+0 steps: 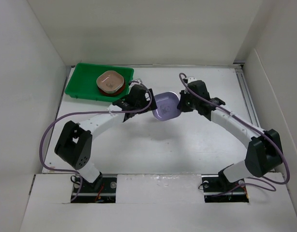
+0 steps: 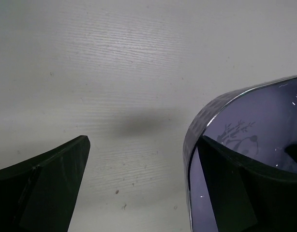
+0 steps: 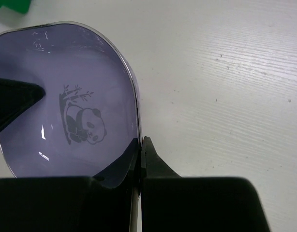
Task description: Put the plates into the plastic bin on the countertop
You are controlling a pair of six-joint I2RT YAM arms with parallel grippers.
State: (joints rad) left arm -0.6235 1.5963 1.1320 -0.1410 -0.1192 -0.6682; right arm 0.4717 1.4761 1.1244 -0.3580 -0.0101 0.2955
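Note:
My right gripper (image 1: 181, 104) (image 3: 140, 140) is shut on the rim of a lavender plate (image 1: 166, 106) (image 3: 51, 96) with a panda print, held above the white countertop (image 1: 187, 145). My left gripper (image 1: 149, 104) (image 2: 143, 139) is open and straddles the plate's opposite rim (image 2: 264, 121): one finger sits inside the dish, the other outside, neither clamped. That left finger (image 3: 13, 96) also shows in the right wrist view. The green plastic bin (image 1: 81, 82) stands at the back left and holds a stack with a tan-pink plate (image 1: 110, 81) on top and a red one (image 1: 120, 91) beneath.
White walls close in the countertop on the left, back and right. A corner of the bin (image 3: 10, 5) shows at the top left of the right wrist view. Cables loop along both arms.

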